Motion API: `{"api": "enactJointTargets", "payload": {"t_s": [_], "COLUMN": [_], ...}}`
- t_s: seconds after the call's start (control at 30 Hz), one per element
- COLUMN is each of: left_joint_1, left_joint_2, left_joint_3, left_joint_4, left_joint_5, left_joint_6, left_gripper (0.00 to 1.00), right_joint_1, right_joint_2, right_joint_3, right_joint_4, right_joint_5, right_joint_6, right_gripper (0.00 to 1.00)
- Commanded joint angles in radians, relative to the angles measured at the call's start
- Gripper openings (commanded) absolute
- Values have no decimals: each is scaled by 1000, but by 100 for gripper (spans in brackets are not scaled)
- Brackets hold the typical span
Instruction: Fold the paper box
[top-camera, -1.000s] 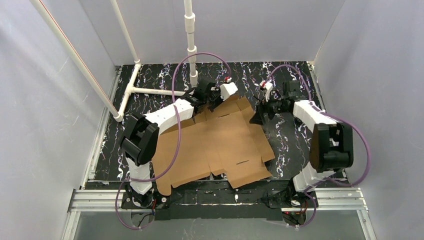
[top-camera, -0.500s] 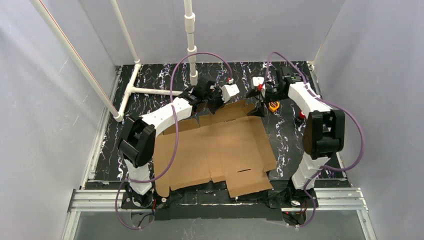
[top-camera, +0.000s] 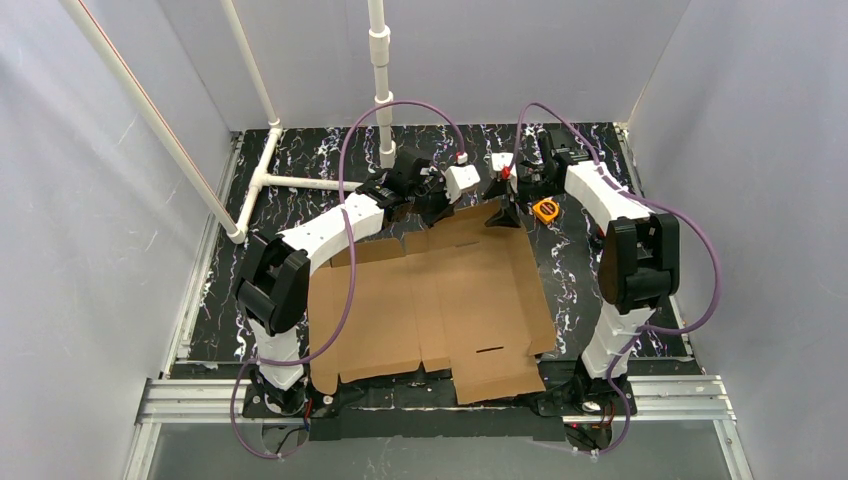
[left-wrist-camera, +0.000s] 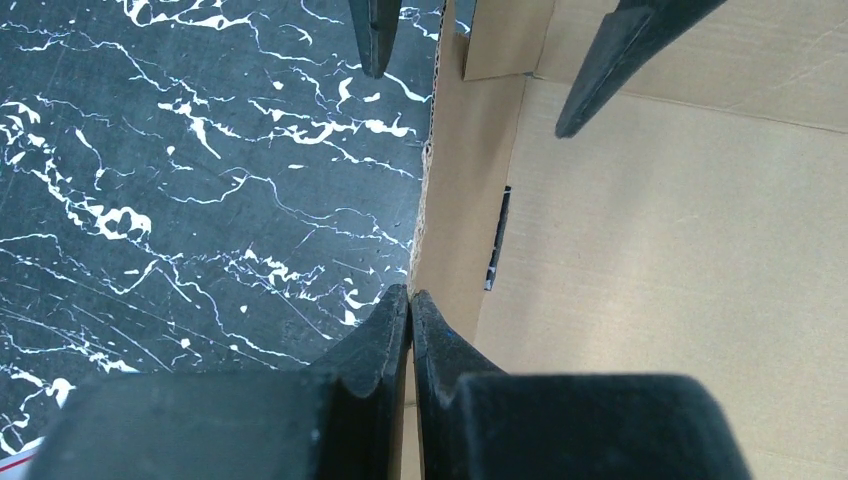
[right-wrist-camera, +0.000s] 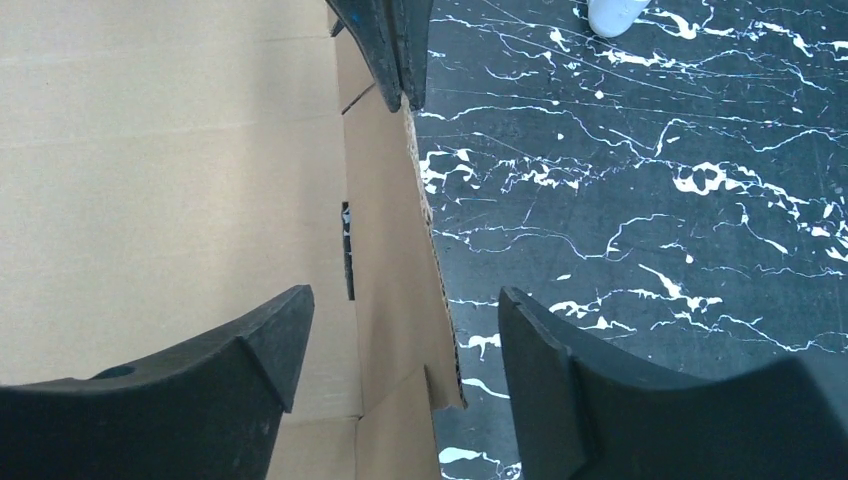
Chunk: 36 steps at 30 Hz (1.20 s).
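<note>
The paper box (top-camera: 430, 290) is a brown cardboard blank lying mostly flat on the black marbled table (top-camera: 575, 280). Its far flap (left-wrist-camera: 455, 200) stands up along the far edge. My left gripper (left-wrist-camera: 411, 295) is shut on that flap's edge, at the far middle of the box (top-camera: 437, 207). My right gripper (right-wrist-camera: 402, 297) is open, its fingers astride the same flap edge (right-wrist-camera: 400, 250) without touching it, at the box's far right corner (top-camera: 503, 215). Both wrist views look along the flap at the other gripper's fingers (left-wrist-camera: 378, 30) (right-wrist-camera: 400, 50).
A small orange tape measure (top-camera: 545, 210) lies on the table just right of the right gripper. A white pipe frame (top-camera: 300, 183) lies at the far left, with an upright pipe (top-camera: 380, 80) behind the left gripper. Grey walls enclose the table.
The right arm has shifted a little near the box's far right corner, uncovering the tape measure. The box has turned and slid slightly. The left gripper has stayed shut on the flap.
</note>
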Motion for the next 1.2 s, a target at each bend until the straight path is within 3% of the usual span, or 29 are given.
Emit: {"api": "enactJointTargets", "payload": {"t_s": [0.0,0.13,0.27,0.33,0.37,0.4,0.5,0.67,0.77,0.93,1.07,1.17], "left_joint_1": [0,0,1,2,3,7,33,148,232,411,598,719], "left_joint_2": [-53,-56,-61,-67,-74,-85,-135,-278,-413,-604,-614,-581], "left_joint_3": [45,49,54,57,58,56,39,-72,-221,-492,-590,-667], "left_joint_4": [-4,-11,-20,-20,-20,-21,-39,-93,-84,-11,46,201], "left_joint_5": [50,61,49,12,-10,-34,-91,14,90,99,245,381], "left_joint_6": [-32,-46,-70,-106,-137,-173,-307,-557,-653,-745,-831,-952], "left_gripper": [0,0,0,0,1,9,40,97,98,98,98,98], "right_joint_1": [26,31,31,31,29,25,-1,-64,-100,-180,-218,-232], "right_joint_2": [24,27,37,39,35,27,-8,-87,-112,-126,-140,-150], "right_joint_3": [32,29,45,53,53,46,3,-103,-126,-134,-158,-168], "right_joint_4": [28,30,26,14,6,8,37,185,232,221,219,221], "right_joint_5": [6,16,25,26,26,23,-15,-57,-61,-125,-143,-155], "right_joint_6": [16,-21,-38,-47,-52,-55,-32,118,183,179,159,152], "right_gripper": [71,46,11,1,1,1,1,1,1,1,1,1]}}
